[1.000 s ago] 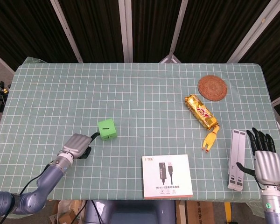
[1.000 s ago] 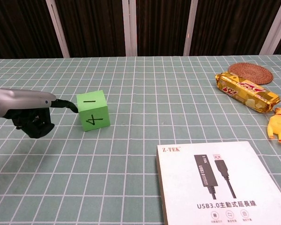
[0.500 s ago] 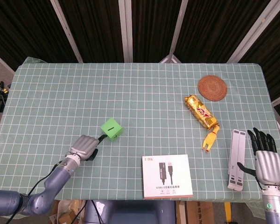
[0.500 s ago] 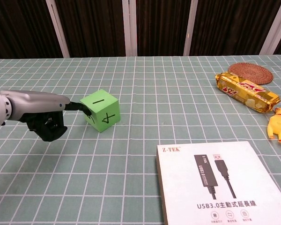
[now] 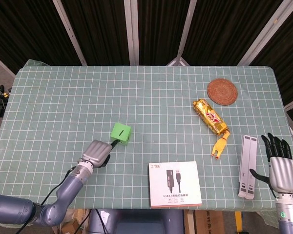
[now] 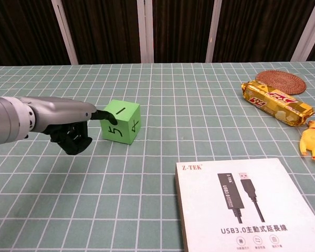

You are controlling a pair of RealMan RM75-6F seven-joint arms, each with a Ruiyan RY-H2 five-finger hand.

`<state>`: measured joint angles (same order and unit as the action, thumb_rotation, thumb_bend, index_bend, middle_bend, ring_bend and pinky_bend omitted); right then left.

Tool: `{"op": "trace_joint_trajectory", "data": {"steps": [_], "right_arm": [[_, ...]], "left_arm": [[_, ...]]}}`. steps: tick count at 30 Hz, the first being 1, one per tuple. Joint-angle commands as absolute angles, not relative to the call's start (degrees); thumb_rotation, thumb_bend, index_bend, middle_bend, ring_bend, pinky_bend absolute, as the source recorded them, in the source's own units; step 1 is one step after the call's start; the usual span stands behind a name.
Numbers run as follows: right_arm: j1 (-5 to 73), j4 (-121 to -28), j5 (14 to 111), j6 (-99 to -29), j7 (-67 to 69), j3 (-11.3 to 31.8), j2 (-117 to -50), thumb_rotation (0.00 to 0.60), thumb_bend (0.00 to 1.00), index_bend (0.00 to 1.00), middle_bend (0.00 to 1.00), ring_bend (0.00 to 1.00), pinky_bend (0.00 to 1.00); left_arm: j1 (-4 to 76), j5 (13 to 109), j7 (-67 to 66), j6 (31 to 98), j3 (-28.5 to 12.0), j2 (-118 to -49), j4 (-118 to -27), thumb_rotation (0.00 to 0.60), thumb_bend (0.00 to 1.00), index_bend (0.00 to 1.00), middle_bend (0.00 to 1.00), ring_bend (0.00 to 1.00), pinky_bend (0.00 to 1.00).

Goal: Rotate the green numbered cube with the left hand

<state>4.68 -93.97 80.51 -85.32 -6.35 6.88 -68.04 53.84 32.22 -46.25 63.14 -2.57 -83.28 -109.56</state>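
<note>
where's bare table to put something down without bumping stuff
The far left stretch of the green checked tablecloth, beyond the green numbered cube, is bare, as is the middle between the cube and the gold snack bar. The right side is crowded: round woven coaster, yellow rubber chicken, grey folding stand, white USB cable box.

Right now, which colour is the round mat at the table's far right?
Reddish brown woven mat, clearest in the head view.

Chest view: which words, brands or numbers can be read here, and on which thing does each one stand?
"5", "4" and "1": green numbered cube, touched by the left hand.
"Z-TEK": white box, top corner.
"USB3.0" followed by Chinese characters: same box, lower part.
Red print on the gold snack pack: too blurred to read.
</note>
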Motion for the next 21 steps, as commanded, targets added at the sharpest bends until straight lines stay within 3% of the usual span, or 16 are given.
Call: {"op": "trace_joint_trajectory", "data": {"steps": [1, 21], "right_arm": [[4.66, -93.98, 80.50, -85.39, -6.41, 6.91, -68.10, 0.600, 0.07, 0.05, 0.00, 0.00, 0.00], [4.81, -93.79, 79.62, -84.91, -7.08, 7.12, -68.37, 0.600, 0.07, 0.05, 0.00, 0.00, 0.00]], "left_arm": [[54.99, 30.34, -47.23, 63.22, -3.37, -84.50, -108.66, 0.600, 0.81, 0.11, 0.84, 0.73, 0.70], [59.98, 25.42, -50.33, 64.15, -6.43, -90.94, -102.70, 0.600, 0.81, 0.11, 0.84, 0.73, 0.70]]}}
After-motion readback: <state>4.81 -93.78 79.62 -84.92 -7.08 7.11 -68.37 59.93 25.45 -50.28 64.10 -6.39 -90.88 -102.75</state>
